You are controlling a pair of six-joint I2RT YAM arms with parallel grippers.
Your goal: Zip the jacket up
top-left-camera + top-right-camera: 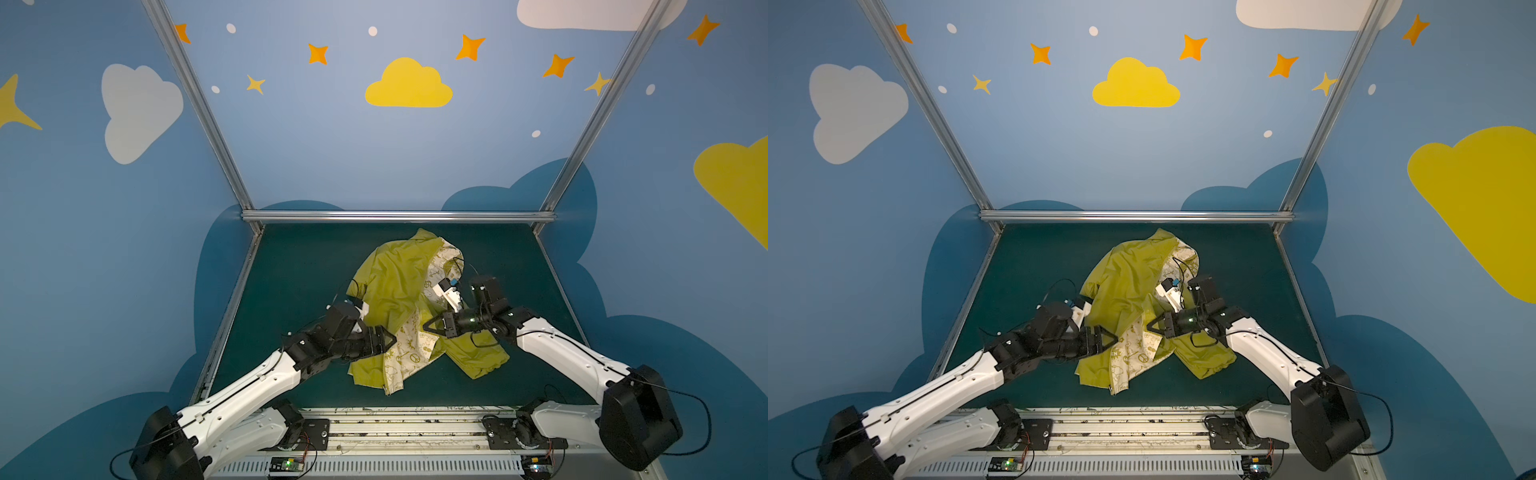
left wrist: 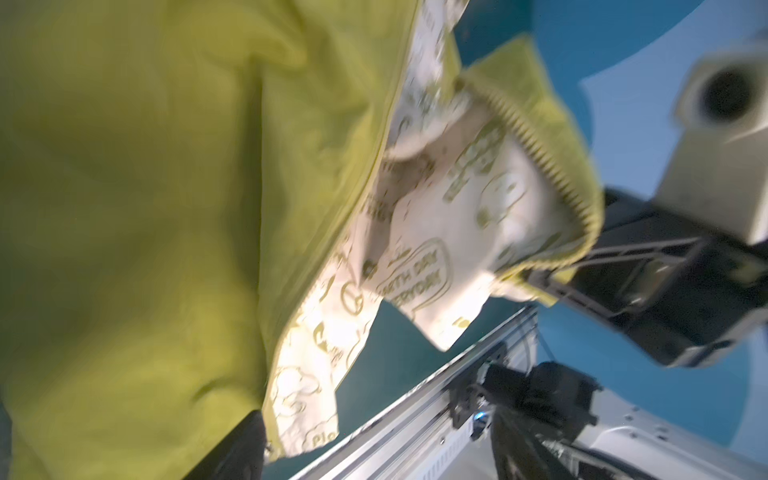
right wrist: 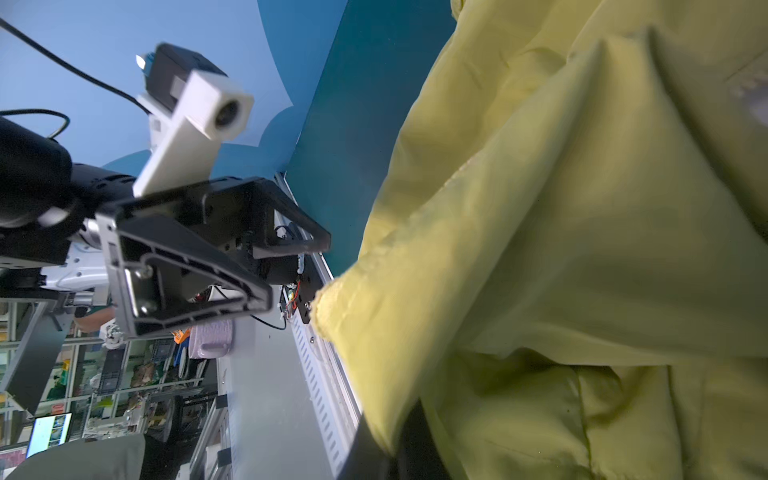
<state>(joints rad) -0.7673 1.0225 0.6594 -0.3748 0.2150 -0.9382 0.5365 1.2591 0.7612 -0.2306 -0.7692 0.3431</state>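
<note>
In both top views the enclosure is dimly and evenly lit, and the back wall is brightest toward its top. The dark green bench is left murky. Only a soft shadow is cast under the jacket, whose fabric shows a mild sheen. Straight frame posts are splayed outward by wide-angle distortion. In the left wrist view the jacket is smeared by motion blur. In the right wrist view the left gripper is rendered fairly sharply, while the nearest cloth is out of focus.

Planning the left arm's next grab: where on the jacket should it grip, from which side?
Probably the jacket at its loose front edge near the hem, from the left: its cream lining turns out toward the open left gripper, while the right gripper pinches the toothed edge.
</note>
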